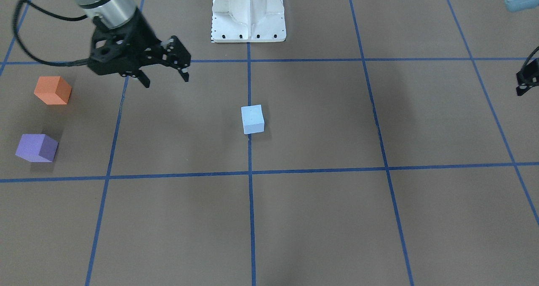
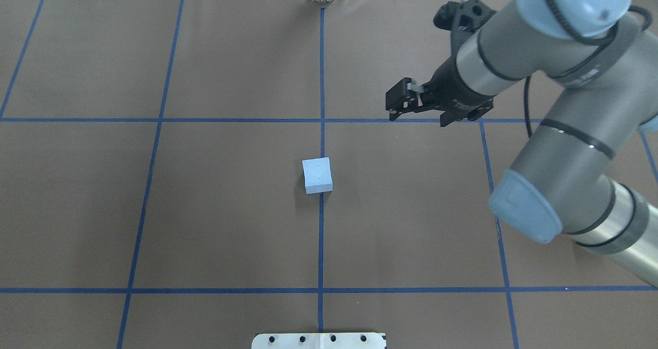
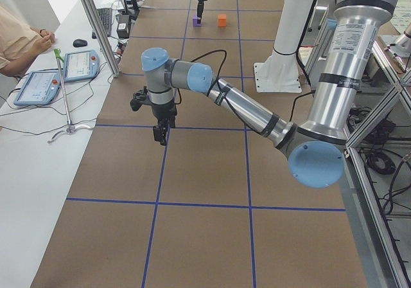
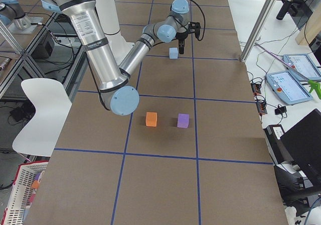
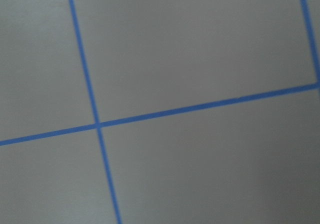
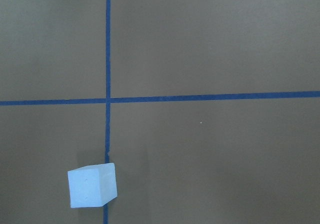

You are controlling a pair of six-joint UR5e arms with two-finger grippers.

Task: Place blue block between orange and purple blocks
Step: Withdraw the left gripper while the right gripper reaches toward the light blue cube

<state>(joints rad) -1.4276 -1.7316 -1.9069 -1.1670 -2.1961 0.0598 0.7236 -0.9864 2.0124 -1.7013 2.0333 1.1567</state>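
The light blue block [image 1: 252, 119] sits on a blue tape line at the table's middle; it also shows in the overhead view [image 2: 317, 175] and low left in the right wrist view [image 6: 92, 185]. The orange block [image 1: 52, 90] and purple block [image 1: 37, 148] stand apart on the robot's right side, orange nearer the robot's base. The right arm hides both in the overhead view. My right gripper [image 1: 165, 78] hangs open and empty above the table, between the orange and blue blocks. My left gripper [image 1: 526, 81] is cut off at the frame edge, far from all blocks.
The white robot base [image 1: 248, 14] stands at the table's back middle. Blue tape lines [image 1: 249, 218] divide the brown table into squares. An operator and tablets [image 3: 38, 85] are beside the table on the side opposite the robot base.
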